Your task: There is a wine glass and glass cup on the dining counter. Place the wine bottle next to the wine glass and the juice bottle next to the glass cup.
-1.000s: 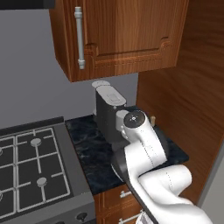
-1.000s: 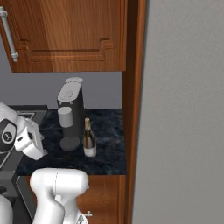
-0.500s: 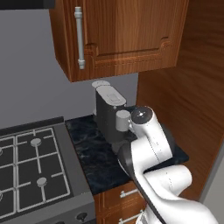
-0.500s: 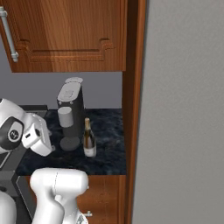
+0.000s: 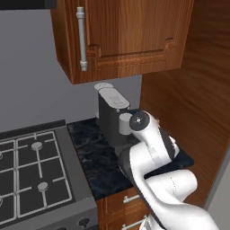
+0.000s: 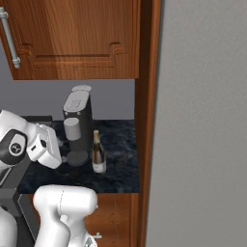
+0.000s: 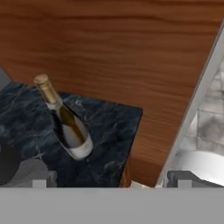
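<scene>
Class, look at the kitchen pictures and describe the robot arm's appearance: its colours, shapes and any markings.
The arm has glossy white, rounded, tube-like segments with dark bands at the joints. One joint ends in a round dark cap with a small pale mark at its centre. The gripper has two small dark finger tips. No cables show.

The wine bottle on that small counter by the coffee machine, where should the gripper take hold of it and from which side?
Grip the wine bottle around its wide body, just below the shoulder, above the pale label. It stands upright, close beside the coffee machine, with the wooden wall further off on its other side. So probably come in level from the counter's front edge, jaws straddling the body.
</scene>
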You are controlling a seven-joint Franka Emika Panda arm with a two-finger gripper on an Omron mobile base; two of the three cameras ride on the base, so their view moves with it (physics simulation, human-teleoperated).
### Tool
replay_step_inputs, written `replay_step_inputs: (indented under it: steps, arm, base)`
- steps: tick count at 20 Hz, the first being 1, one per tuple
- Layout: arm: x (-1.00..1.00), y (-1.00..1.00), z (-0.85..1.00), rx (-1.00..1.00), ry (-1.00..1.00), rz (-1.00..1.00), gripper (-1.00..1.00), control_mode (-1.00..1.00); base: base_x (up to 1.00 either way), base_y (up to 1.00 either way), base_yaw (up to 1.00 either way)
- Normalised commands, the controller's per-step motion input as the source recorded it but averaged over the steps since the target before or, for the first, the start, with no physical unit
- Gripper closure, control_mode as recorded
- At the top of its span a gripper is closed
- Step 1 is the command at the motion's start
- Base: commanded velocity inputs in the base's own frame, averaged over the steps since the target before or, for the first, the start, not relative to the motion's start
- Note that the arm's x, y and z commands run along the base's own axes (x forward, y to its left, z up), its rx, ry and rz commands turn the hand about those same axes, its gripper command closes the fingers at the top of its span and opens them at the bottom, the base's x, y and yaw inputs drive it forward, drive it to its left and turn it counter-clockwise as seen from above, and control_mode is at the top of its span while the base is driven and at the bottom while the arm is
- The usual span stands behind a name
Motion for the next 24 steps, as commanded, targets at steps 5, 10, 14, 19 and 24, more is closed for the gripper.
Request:
replay_step_inputs:
  steps: [5,10,14,19,24]
  arm:
    - [0.07,-0.07,-0.26,-0.19,-0.18,0.0,-1.0,-1.0]
    - [0.03,-0.06,-0.33,-0.15,-0.28,0.0,-1.0,-1.0]
    - [0.0,-0.14,-0.28,-0.12,-0.3,0.05,-1.0,-1.0]
    - [0.0,-0.28,-0.15,-0.01,-0.09,0.04,-1.0,-1.0]
    - [0.0,-0.36,-0.17,0.0,0.0,0.09,-1.0,-1.0]
  base:
    - [0.0,0.0,0.0]
    - [0.0,0.0,0.0]
    - [0.0,0.0,0.0]
    - [0.0,0.0,0.0]
    - [0.0,0.0,0.0]
